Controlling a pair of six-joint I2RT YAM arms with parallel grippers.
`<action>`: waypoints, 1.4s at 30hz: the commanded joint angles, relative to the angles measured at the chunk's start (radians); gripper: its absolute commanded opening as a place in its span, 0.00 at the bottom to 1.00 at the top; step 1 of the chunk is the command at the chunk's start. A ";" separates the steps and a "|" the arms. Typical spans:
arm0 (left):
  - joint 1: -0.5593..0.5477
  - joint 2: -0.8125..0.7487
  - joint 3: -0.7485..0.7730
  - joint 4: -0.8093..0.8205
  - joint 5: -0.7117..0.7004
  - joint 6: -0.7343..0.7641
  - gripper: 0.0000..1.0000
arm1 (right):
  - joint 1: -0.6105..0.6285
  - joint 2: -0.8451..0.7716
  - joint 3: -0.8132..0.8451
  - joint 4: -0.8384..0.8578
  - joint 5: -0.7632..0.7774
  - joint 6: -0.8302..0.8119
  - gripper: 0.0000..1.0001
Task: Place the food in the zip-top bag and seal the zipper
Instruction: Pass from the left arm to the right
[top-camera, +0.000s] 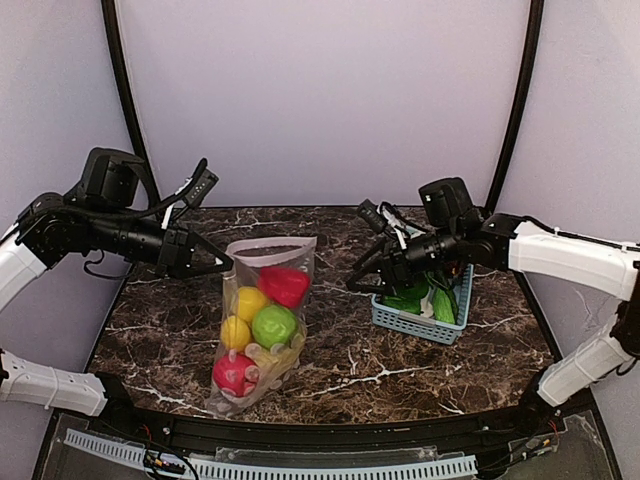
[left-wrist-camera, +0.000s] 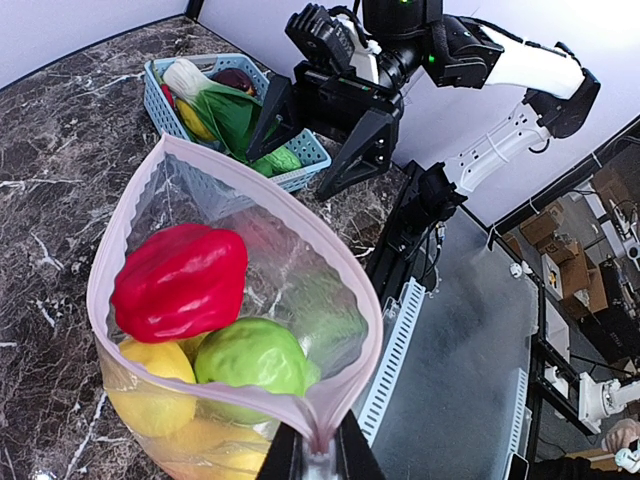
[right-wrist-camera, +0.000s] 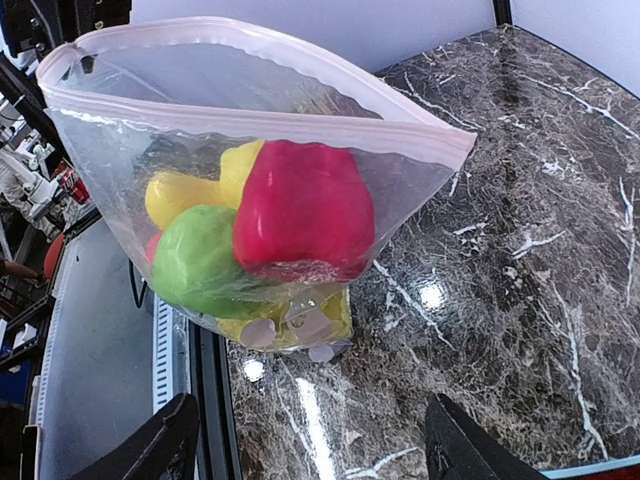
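Observation:
The clear zip-top bag (top-camera: 262, 345) lies on the marble table with its mouth lifted and gaping. Inside are a red pepper (top-camera: 285, 285), a lemon (top-camera: 248, 300), a green apple (top-camera: 274, 325) and a red fruit (top-camera: 232, 372) near the bottom. My left gripper (top-camera: 226, 265) (left-wrist-camera: 318, 458) is shut on one end of the pink zipper (left-wrist-camera: 250, 195), holding that corner up. My right gripper (top-camera: 358, 275) (right-wrist-camera: 312, 450) hangs open to the right of the bag, apart from it, with nothing between its fingers. It faces the bag's far end (right-wrist-camera: 440, 140).
A light-blue slotted basket (top-camera: 425, 322) stands at the right, just below my right gripper, holding a green leafy vegetable (top-camera: 410, 297) and other toy produce. The table's front edge with a white slotted rail (top-camera: 300, 465) runs close in front of the bag's bottom.

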 joint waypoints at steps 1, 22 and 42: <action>-0.001 -0.031 -0.015 0.036 0.043 -0.002 0.01 | -0.004 0.061 0.005 0.157 -0.054 0.028 0.76; -0.002 -0.053 -0.051 0.023 0.081 0.000 0.01 | 0.011 0.284 0.134 0.357 -0.200 0.106 0.60; -0.002 -0.055 -0.057 0.013 -0.006 -0.014 0.01 | 0.037 0.280 0.122 0.491 -0.208 0.215 0.00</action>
